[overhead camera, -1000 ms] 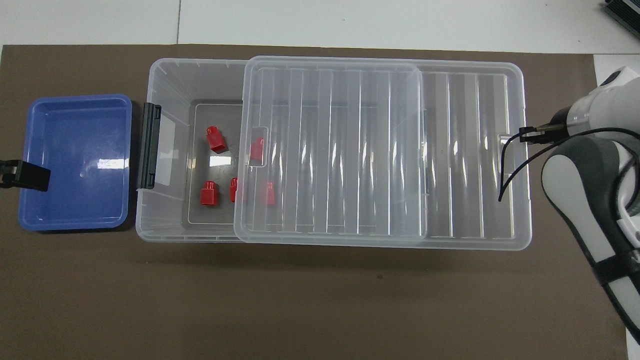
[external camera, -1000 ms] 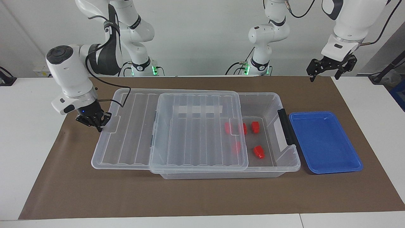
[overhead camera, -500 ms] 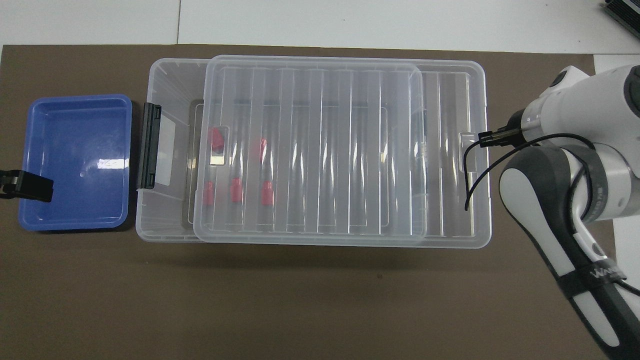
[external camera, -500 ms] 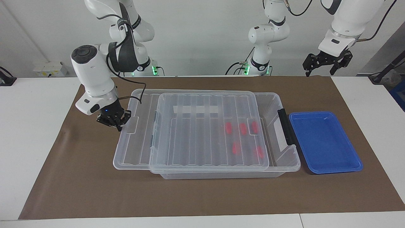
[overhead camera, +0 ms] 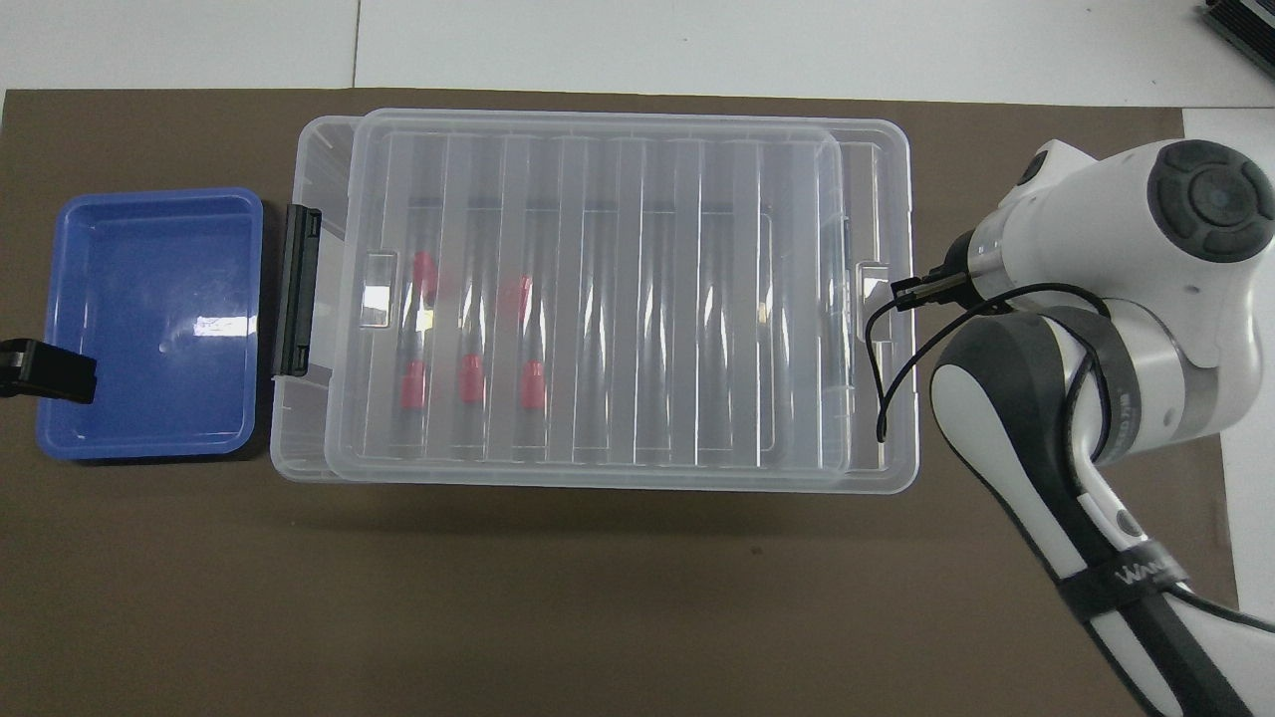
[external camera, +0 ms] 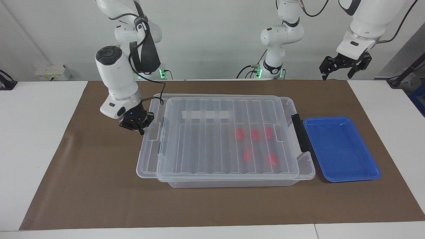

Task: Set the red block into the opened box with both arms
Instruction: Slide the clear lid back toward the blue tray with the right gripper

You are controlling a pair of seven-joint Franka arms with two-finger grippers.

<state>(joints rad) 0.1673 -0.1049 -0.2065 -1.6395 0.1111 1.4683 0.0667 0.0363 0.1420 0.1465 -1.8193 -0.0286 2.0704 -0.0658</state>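
Several red blocks [external camera: 254, 134] [overhead camera: 468, 378] lie on the floor of the clear box [external camera: 232, 182] [overhead camera: 309, 199] and show blurred through the ribbed clear lid [external camera: 212, 139] [overhead camera: 637, 299]. The lid lies flat on the box and covers almost all of it, sticking out a little at the right arm's end. My right gripper [external camera: 141, 127] [overhead camera: 911, 291] is shut, low beside the box, with its fingertips against the tab on that end of the lid. My left gripper [external camera: 337, 73] [overhead camera: 45, 368] hangs open and high over the left arm's end of the table, holding nothing.
A shallow blue tray [external camera: 342, 149] [overhead camera: 149, 319] lies against the box at the left arm's end, next to the box's black latch [external camera: 300, 132] [overhead camera: 297, 289]. Everything rests on a brown mat [external camera: 99, 186]. The right arm's cable [overhead camera: 882, 378] loops over the lid's end.
The lid has slid toward the left arm's end and now covers the red blocks and the box's open part. My right gripper travelled with it. The left gripper rose slightly.
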